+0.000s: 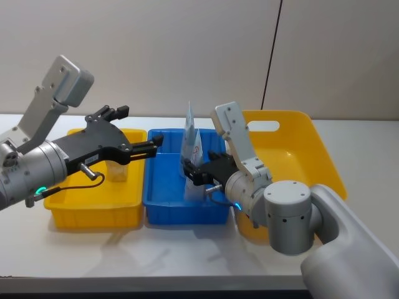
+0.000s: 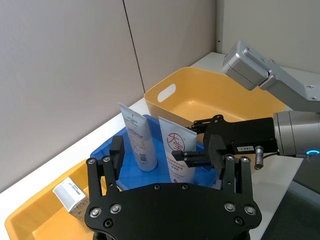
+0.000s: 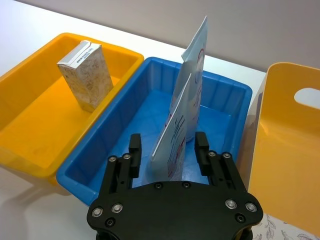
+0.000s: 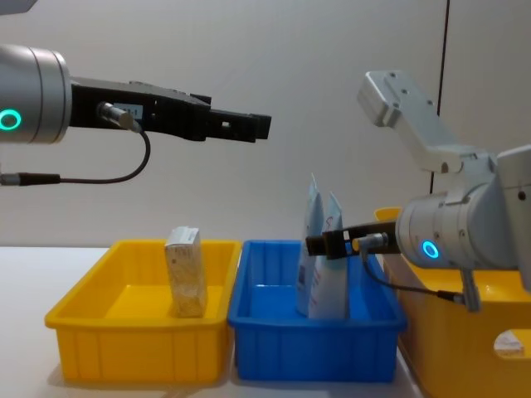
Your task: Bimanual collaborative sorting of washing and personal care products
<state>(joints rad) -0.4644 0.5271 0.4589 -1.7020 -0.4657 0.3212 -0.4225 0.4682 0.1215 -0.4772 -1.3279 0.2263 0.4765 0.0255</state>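
While two slim white tubes stand upright in the blue bin [image 1: 163,205], the nearer tube [image 3: 172,145] is flanked by the right gripper [image 3: 169,150], whose jaws are spread wide on either side of it without touching it. Just beyond it, at about 12 o'clock in the head view, the taller tube [image 1: 189,128] is seen, close beside the first and leaning slightly. Both tubes are kept toward the bin's right half. The right gripper is reached in from 4 o'clock, low over the bin's right edge.

A small beige carton [image 4: 186,271] is stood upright in the small yellow bin [image 4: 91,332], which is set touching the blue bin at 9 o'clock from it. The left gripper [image 1: 153,148] is held high above the seam between these two bins, jaws parted and nothing between them, well apart from the carton below. A larger yellow bin [image 1: 324,165] with a handle slot is placed at 3 o'clock from the blue one.
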